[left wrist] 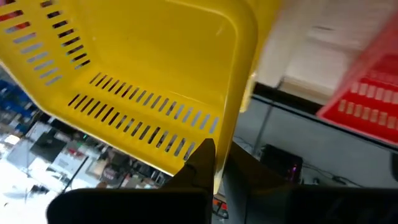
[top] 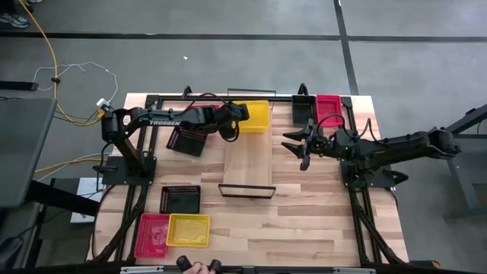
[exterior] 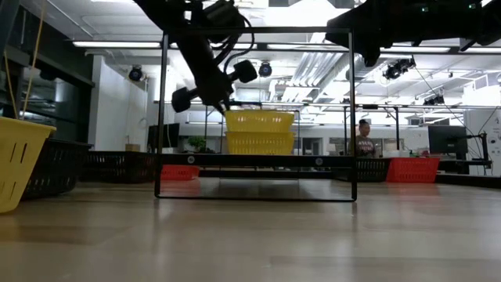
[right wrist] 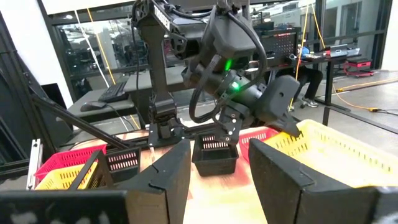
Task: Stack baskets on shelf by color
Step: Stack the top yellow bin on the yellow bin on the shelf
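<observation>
Yellow plastic, slotted along its walls, fills the left wrist view: the left gripper (top: 237,114) is clamped shut on the rim of a yellow basket (top: 255,116) at the far end of the shelf (top: 247,156). In the low view this basket sits on top of a second yellow basket (exterior: 259,142), the pair resting on the plank between the black wire frames (exterior: 163,117). The rest of the plank is bare wood. The right gripper (top: 302,144) hovers beside the shelf's right edge, fingers spread and holding nothing. Behind it, at the table's far edge, a black basket (top: 303,109) and a red basket (top: 329,109) stand side by side. Left of the shelf lies a tilted dark basket (top: 187,140); near the front-left corner are another black one (top: 180,199), a red one (top: 149,236) and a yellow one (top: 188,230).
</observation>
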Controlling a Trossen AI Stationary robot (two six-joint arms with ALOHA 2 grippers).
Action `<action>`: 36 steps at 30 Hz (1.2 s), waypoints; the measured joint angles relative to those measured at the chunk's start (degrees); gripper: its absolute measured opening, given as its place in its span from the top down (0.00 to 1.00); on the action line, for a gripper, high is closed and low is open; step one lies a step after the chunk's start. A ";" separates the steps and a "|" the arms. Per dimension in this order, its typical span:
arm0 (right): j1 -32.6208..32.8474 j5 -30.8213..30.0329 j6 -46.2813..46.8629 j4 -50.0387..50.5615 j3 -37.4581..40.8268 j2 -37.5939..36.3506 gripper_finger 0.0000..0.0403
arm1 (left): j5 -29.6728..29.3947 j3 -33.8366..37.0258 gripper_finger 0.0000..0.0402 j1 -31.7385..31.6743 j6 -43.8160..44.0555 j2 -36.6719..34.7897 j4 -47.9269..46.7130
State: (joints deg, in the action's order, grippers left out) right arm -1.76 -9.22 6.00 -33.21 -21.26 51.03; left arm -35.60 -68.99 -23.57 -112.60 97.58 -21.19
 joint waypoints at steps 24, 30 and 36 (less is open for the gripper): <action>-0.01 -0.03 0.00 0.00 0.00 0.00 0.62 | 6.06 0.00 0.75 -0.07 5.25 0.00 0.36; -0.01 -0.03 0.00 -0.02 0.00 0.00 0.62 | 4.07 0.00 0.63 0.39 8.32 0.00 1.92; -0.01 -0.03 0.00 -0.53 -0.02 0.00 0.62 | -3.01 0.00 0.57 0.44 13.01 0.00 1.87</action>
State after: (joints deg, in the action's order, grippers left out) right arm -1.77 -9.25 6.00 -33.74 -21.28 51.03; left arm -38.61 -68.99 -23.14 -99.59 97.58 -19.31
